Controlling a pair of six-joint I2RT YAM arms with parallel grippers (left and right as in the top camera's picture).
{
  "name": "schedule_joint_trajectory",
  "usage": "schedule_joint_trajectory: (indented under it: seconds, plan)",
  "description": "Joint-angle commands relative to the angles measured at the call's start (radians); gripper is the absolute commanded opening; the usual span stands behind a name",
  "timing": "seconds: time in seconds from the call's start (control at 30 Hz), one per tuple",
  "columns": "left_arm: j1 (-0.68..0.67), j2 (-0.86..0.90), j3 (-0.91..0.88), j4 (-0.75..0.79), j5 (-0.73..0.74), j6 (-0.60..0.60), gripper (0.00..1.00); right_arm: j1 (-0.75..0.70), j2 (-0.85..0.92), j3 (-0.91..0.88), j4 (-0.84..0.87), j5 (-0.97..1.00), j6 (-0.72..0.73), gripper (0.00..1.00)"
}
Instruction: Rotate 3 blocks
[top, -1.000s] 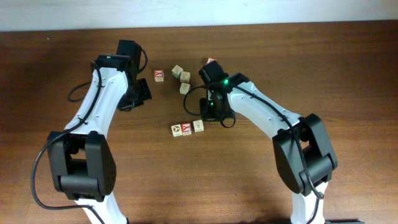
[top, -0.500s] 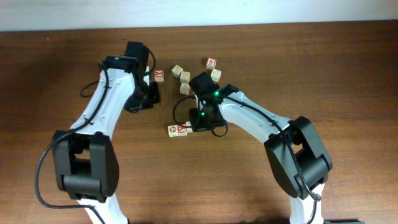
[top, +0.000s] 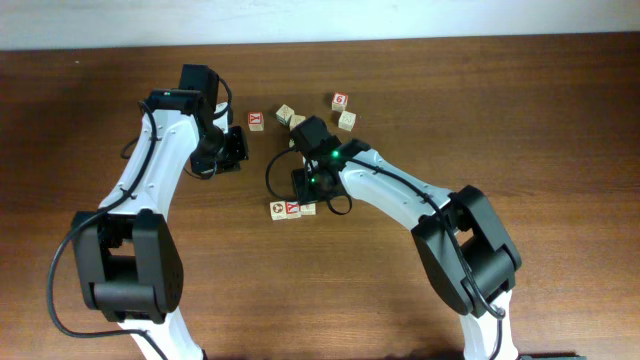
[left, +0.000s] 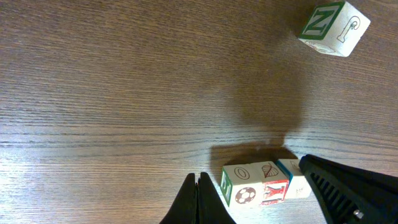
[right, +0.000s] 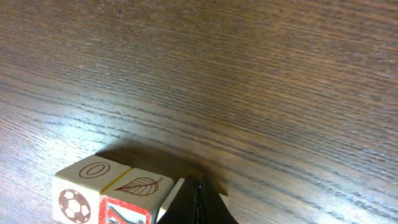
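Note:
Three pale wooden blocks lie touching in a short row. The first has a round red mark (top: 279, 211) and shows a soccer ball and an O in the left wrist view (left: 244, 185). The middle one is red-lettered (top: 293, 208), with a leaf on top (right: 138, 186). The third is faint (top: 308, 208) and mostly hidden under my right fingers (right: 181, 194). My right gripper (top: 308, 196) (right: 200, 190) is shut, its tips down against that third block. My left gripper (top: 232, 152) (left: 198, 190) is shut and empty, off to the upper left of the row.
Several other letter cubes lie behind the row: a red one (top: 256, 120) by my left gripper, a group of three, and two further right (top: 343, 110). A green Z cube (left: 333, 20) shows in the left wrist view. The right arm's black finger (left: 348, 193) crosses that view's corner.
My right gripper has swung left and down onto the row, and the three blocks have slid left and closed up together. My left gripper shifted right, then back.

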Motion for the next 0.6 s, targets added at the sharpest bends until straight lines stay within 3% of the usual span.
schedule_joint_trajectory:
  seconds: [0.0, 0.13, 0.23, 0.33, 0.4, 0.5, 0.57]
  plan:
    - [0.002, 0.005, -0.008, 0.001, 0.017, 0.016, 0.0, 0.013, 0.007, 0.015, 0.007, 0.02, 0.004, 0.04]
    - [0.002, 0.005, -0.008, 0.002, 0.013, 0.016, 0.0, 0.013, 0.007, 0.015, 0.024, 0.0, -0.023, 0.04]
    - [0.002, -0.074, 0.018, 0.002, -0.107, 0.015, 0.0, -0.021, -0.084, 0.058, 0.044, 0.001, -0.022, 0.04]
    - [-0.013, -0.286, 0.005, -0.058, -0.123, -0.019, 0.0, -0.095, -0.268, 0.062, -0.093, -0.013, -0.018, 0.04]
    - [-0.053, -0.295, -0.094, -0.074, -0.109, -0.06, 0.0, -0.108, -0.265, 0.02, -0.163, -0.037, -0.008, 0.04]
    - [-0.1, -0.294, -0.42, 0.191, 0.01, -0.089, 0.0, -0.106, -0.225, -0.081, -0.098, -0.082, 0.009, 0.04]
    - [-0.101, -0.294, -0.597, 0.386, 0.009, -0.129, 0.0, -0.106, -0.185, -0.135, -0.03, -0.11, 0.035, 0.04]
